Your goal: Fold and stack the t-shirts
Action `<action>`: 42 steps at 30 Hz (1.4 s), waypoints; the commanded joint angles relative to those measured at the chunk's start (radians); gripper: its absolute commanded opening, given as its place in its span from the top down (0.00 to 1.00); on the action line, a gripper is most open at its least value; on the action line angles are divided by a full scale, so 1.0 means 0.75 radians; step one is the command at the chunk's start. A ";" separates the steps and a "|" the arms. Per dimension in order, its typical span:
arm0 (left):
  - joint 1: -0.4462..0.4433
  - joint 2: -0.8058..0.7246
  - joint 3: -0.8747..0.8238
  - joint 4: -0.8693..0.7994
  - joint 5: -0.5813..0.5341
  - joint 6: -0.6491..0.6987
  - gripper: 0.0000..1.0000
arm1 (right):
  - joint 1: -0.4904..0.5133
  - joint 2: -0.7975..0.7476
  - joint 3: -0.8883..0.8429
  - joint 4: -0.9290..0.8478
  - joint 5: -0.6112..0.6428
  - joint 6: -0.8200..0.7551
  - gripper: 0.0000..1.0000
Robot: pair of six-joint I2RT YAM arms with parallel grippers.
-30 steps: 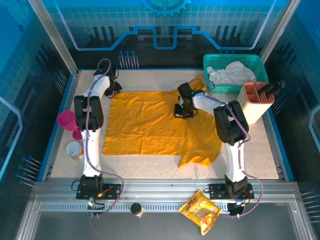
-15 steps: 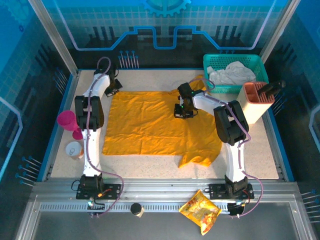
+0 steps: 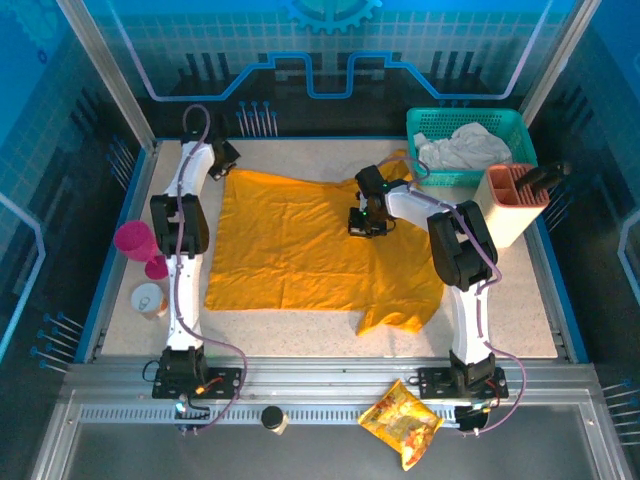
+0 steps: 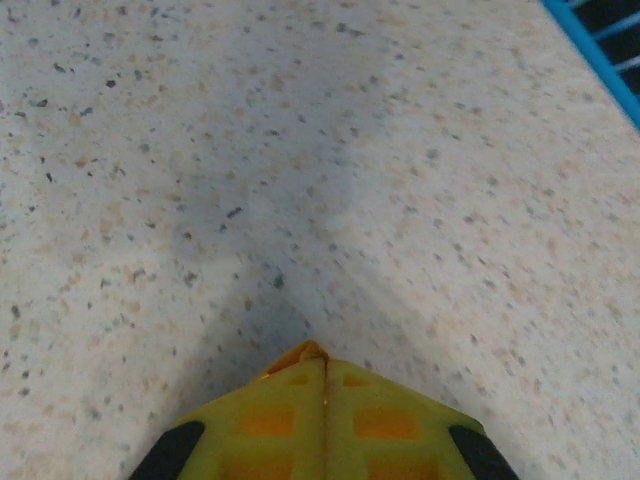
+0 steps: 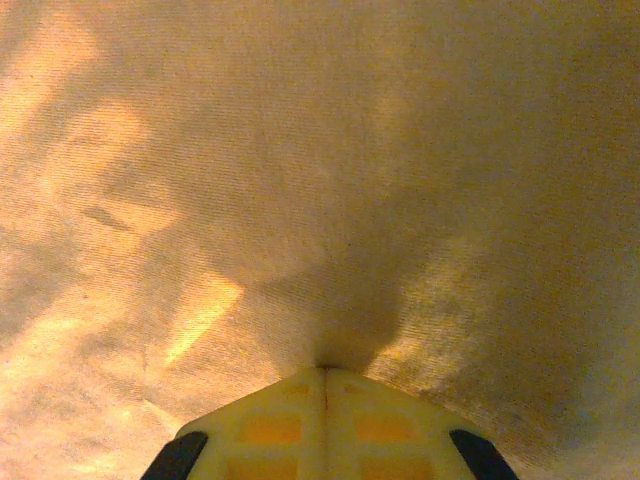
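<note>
A plain orange-yellow t-shirt lies spread across the middle of the table, one sleeve hanging toward the near right. My left gripper is at the shirt's far-left corner. In the left wrist view its jaws are shut, and a small tip of the t-shirt sticks out between them above the speckled table. My right gripper sits on the shirt's middle, a little right of centre. In the right wrist view that gripper is shut, with the t-shirt's cloth puckered up to its tips.
A teal basket holding a white cloth stands at the far right, with a tan holder beside it. A pink cup and a can stand at the left edge. A snack packet lies on the near rail.
My left gripper has closed on the shirt's far-left corner and drawn it up toward the far-left, stretching that edge. The right arm has not moved.
</note>
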 commanded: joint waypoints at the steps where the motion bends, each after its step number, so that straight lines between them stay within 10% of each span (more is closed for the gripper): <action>1: 0.028 0.062 0.057 -0.018 0.029 -0.126 0.91 | 0.005 0.042 -0.004 -0.041 -0.006 0.020 1.00; 10: 0.012 -0.295 -0.286 0.176 -0.013 -0.131 0.38 | -0.008 -0.037 0.023 -0.060 0.008 -0.013 1.00; 16: -0.033 -0.676 -0.561 0.214 0.005 -0.011 0.25 | -0.069 -0.145 0.184 -0.141 0.031 -0.094 0.84; 23: -0.201 -0.903 -0.991 0.258 0.127 0.054 0.30 | -0.182 -0.031 0.510 -0.302 0.090 -0.183 0.59; 34: -0.442 -0.715 -1.292 0.442 0.195 -0.061 0.48 | -0.266 0.604 1.366 -0.565 0.270 -0.300 0.54; 42: -0.465 -0.678 -1.339 0.387 0.152 0.003 0.47 | -0.299 0.709 1.366 -0.499 0.238 -0.250 0.62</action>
